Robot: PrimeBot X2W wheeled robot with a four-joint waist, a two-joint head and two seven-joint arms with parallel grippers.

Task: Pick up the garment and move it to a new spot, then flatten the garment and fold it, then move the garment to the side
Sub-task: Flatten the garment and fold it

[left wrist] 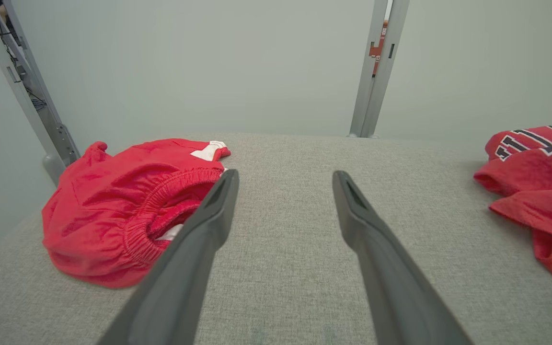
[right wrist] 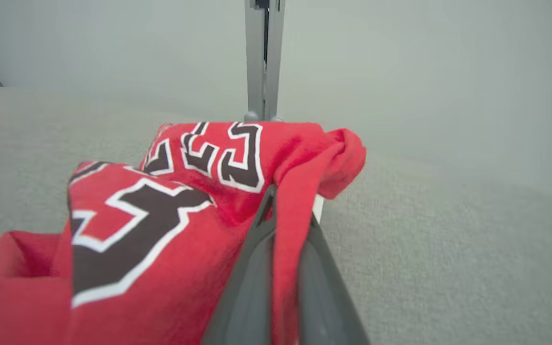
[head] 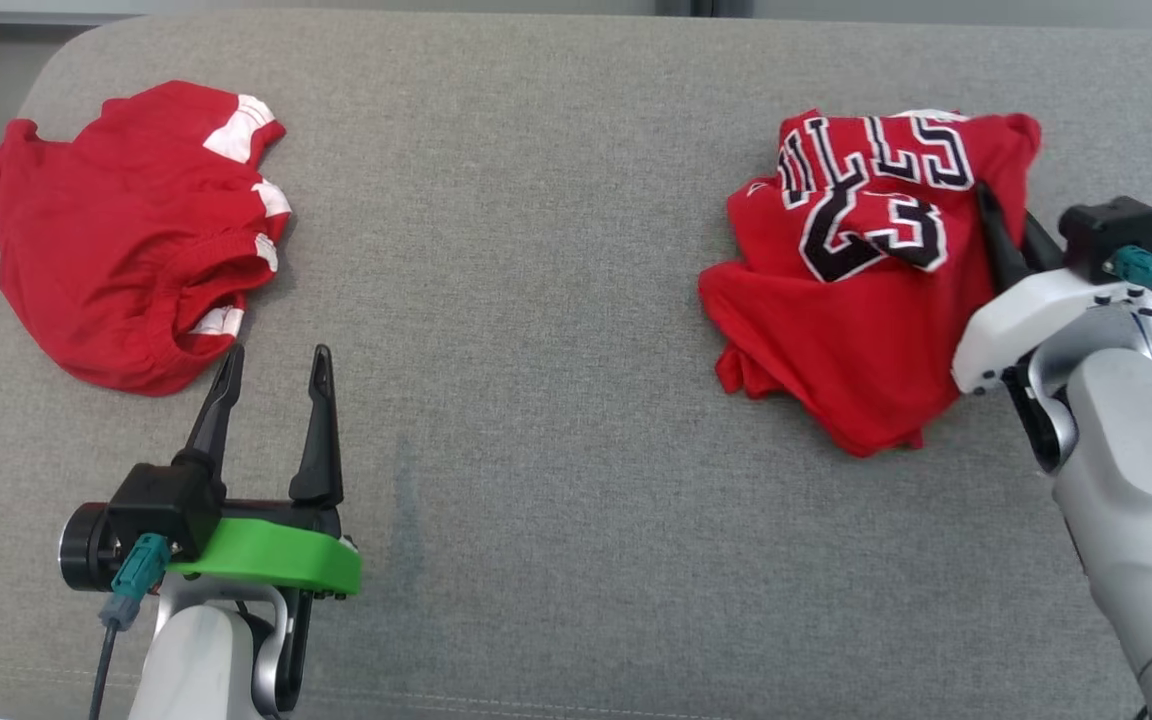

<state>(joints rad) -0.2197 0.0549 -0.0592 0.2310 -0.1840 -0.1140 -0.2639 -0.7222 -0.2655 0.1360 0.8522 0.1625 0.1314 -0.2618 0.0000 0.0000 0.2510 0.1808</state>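
Note:
The garment [head: 856,300] is a crumpled red jersey with black-and-white lettering, lying at the right of the grey fabric surface [head: 536,300]. My right gripper [head: 1006,215] is at its right edge, shut on a fold of the red cloth. In the right wrist view the gripper [right wrist: 288,211] has a ridge of the jersey [right wrist: 161,239] pinched between its two fingers. My left gripper [head: 277,355] stands open over bare surface at the lower left, holding nothing. The left wrist view shows the open left gripper [left wrist: 285,177] and the jersey [left wrist: 534,191] far off to the right.
A second red garment, shorts [head: 126,240] with white trim and an elastic waistband, lies crumpled at the far left, just beyond the left fingertips [left wrist: 122,211]. Grey metal posts [left wrist: 376,72] stand behind the surface's far edge.

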